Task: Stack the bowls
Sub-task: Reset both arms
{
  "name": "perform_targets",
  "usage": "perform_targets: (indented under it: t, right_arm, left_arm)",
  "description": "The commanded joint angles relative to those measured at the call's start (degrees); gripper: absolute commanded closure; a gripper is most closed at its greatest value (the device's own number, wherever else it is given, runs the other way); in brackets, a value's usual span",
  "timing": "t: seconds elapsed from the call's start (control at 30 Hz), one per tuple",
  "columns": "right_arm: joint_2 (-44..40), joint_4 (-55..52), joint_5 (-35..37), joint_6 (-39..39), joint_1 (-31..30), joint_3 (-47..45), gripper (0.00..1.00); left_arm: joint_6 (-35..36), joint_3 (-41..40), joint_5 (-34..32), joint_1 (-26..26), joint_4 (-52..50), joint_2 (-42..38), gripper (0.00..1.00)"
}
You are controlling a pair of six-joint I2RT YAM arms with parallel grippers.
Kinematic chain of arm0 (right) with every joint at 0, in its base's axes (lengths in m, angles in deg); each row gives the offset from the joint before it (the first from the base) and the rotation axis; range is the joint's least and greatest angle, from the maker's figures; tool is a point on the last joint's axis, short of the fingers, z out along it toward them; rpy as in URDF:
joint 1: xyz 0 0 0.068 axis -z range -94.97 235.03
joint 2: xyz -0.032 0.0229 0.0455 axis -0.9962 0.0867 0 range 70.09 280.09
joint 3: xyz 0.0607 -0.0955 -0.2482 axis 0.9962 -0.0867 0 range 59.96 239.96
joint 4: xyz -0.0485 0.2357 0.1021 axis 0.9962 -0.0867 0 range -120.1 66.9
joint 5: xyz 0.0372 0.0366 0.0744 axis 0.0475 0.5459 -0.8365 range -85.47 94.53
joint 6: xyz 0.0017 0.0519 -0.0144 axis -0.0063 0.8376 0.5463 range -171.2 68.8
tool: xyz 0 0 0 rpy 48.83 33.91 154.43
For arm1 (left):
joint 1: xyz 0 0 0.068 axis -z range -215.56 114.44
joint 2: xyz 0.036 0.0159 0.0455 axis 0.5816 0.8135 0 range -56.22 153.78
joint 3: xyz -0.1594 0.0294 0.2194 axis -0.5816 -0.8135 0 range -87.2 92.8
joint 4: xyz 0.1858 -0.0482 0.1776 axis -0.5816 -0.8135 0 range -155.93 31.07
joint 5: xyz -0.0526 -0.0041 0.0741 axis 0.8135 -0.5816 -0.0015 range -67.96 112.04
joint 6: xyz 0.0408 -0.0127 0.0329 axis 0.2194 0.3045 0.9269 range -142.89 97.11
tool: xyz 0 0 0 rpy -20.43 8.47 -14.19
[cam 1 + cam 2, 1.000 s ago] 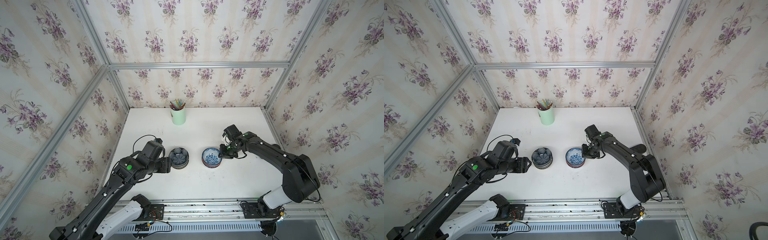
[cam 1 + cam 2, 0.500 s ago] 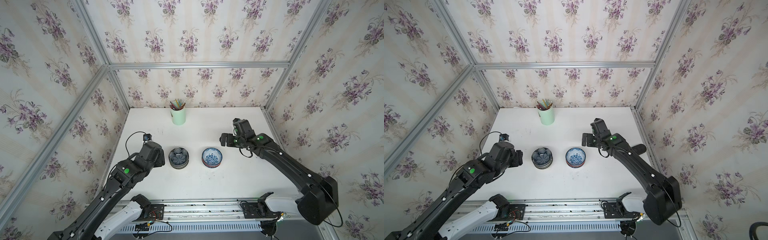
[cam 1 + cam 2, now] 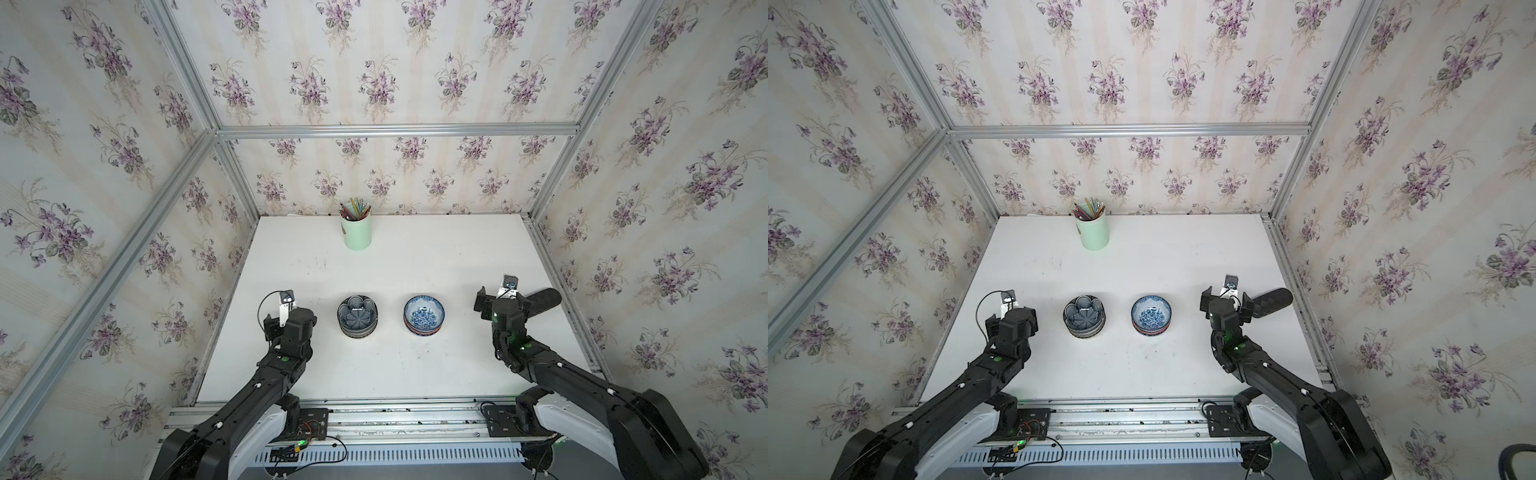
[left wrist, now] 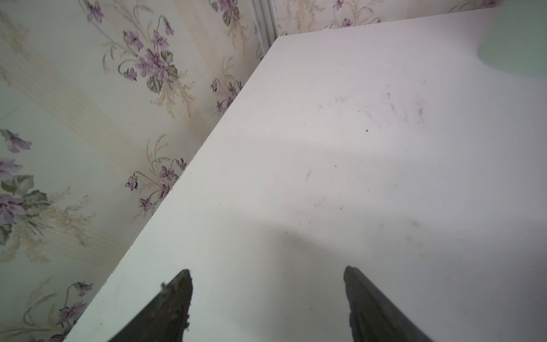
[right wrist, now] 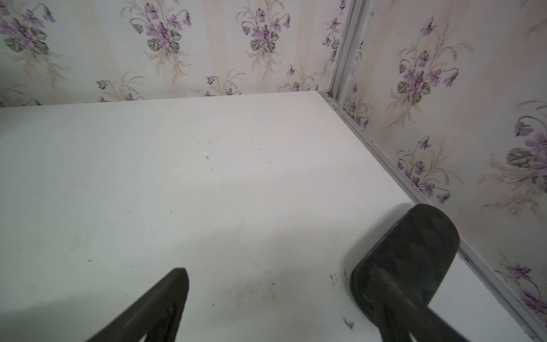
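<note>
- Two stacks of bowls are seen side by side on the table (image 3: 415, 257), apart from each other: the navy-topped stack (image 3: 357, 318) and the floral-topped stack (image 3: 424, 320).
- The left gripper (image 4: 268, 274) is held spread and empty, outward of the navy-topped stack.
- The right gripper (image 5: 281, 275), likewise spread and empty, is held outward of the floral-topped stack.
- Merging the stacks is judged the remaining step; each is reached inward by its own side's arm.
</note>
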Motion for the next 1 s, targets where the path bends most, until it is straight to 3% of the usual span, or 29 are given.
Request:
perform_targets:
  t: [0.0,0.07,0.2,0.27,0.33,0.4,0.5,0.57,0.6,0.67,0.73,0.77,0.83,0.97]
  right_arm:
    - [4.17,14.41,2.98,-0.85,3.97,-1.38,0.00]
    - [6.10,24.14,2.58,-2.99,5.14,-3.95,0.02]
    - [15.39,56.49,-2.17,-9.67,7.98,-10.25,0.02]
    - [19.42,60.35,-4.94,-10.30,9.00,-11.10,0.02]
    - [28.08,72.71,-7.80,-11.73,10.45,-11.52,0.00]
    - [25.14,60.13,-16.65,-10.76,11.72,-8.69,0.00]
    - [30.23,67.27,-18.09,-8.13,15.29,-8.41,0.00]
    - [25.55,50.38,-20.06,-5.56,16.33,-4.45,0.02]
    - [27.63,51.07,-21.92,-5.27,17.86,-2.77,0.03]
    - [26.01,41.21,-23.30,-3.36,19.21,0.53,0.01]
    - [28.08,47.87,-23.32,-4.30,19.29,-0.46,0.00]
    - [26.52,42.57,-23.45,-3.39,19.35,0.35,0.00]
    - [27.75,48.44,-23.34,-4.45,19.34,-1.05,0.00]
    - [27.08,47.25,-24.50,-4.87,19.13,-1.04,0.00]
  left_arm:
    - [0.03,1.19,13.70,-6.57,15.62,3.03,0.20]
    - [-0.46,1.64,16.79,-8.91,22.11,8.41,0.21]
    - [2.34,3.90,20.29,-9.65,35.39,20.12,0.22]
    - [4.37,7.53,21.59,-9.74,33.85,23.31,0.23]
    - [4.94,10.48,22.22,-9.78,29.64,25.29,0.24]
    - [6.84,11.20,25.79,-10.02,29.88,27.82,0.24]
    - [8.47,11.19,27.20,-10.56,39.84,36.88,0.24]
    - [7.78,12.46,28.04,-10.57,34.69,35.30,0.24]
    - [7.95,12.45,29.12,-10.57,34.08,35.48,0.23]
    - [8.72,10.95,29.63,-10.58,38.15,36.97,0.23]
    - [9.17,10.72,29.61,-10.58,40.79,37.23,0.23]
    - [8.59,11.05,29.69,-10.62,39.30,36.88,0.24]
    - [9.01,10.62,29.58,-10.63,40.19,37.27,0.16]
    - [9.04,10.53,29.61,-10.63,40.75,37.14,0.15]
